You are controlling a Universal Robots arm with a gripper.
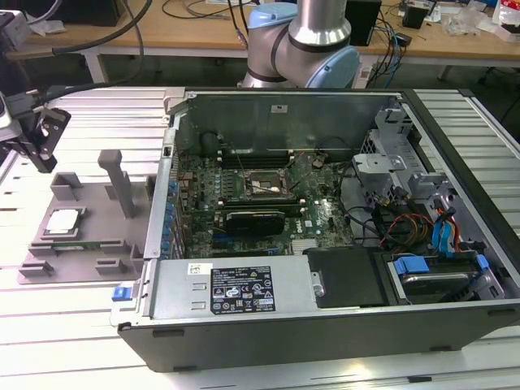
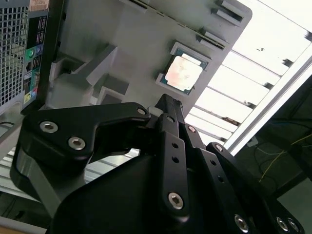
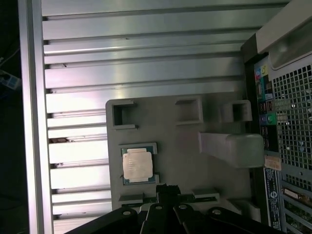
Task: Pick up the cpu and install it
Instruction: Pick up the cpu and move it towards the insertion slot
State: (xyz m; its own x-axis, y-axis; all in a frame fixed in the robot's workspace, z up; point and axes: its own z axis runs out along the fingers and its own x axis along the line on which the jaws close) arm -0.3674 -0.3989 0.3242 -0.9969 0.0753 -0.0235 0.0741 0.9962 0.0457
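The cpu (image 1: 63, 221), a small square chip with a pale metal top, lies flat in a recess of the grey fixture tray (image 1: 101, 240) at the exterior view's left. My gripper (image 1: 45, 162) hangs above the tray's far left corner, well clear of the chip, with its black fingers closed together and nothing between them. In both wrist views the cpu (image 2: 184, 73) (image 3: 137, 165) sits just beyond the joined fingertips of the gripper (image 2: 165, 100) (image 3: 165, 187). The motherboard socket (image 1: 264, 185) lies inside the open computer case (image 1: 325, 313).
Upright grey blocks (image 1: 120, 183) stand on the tray between the chip and the case wall. The case's rear panel (image 3: 285, 122) borders the tray. All of it rests on a ribbed aluminium table (image 1: 81, 325). The arm's base (image 1: 305, 49) stands behind the case.
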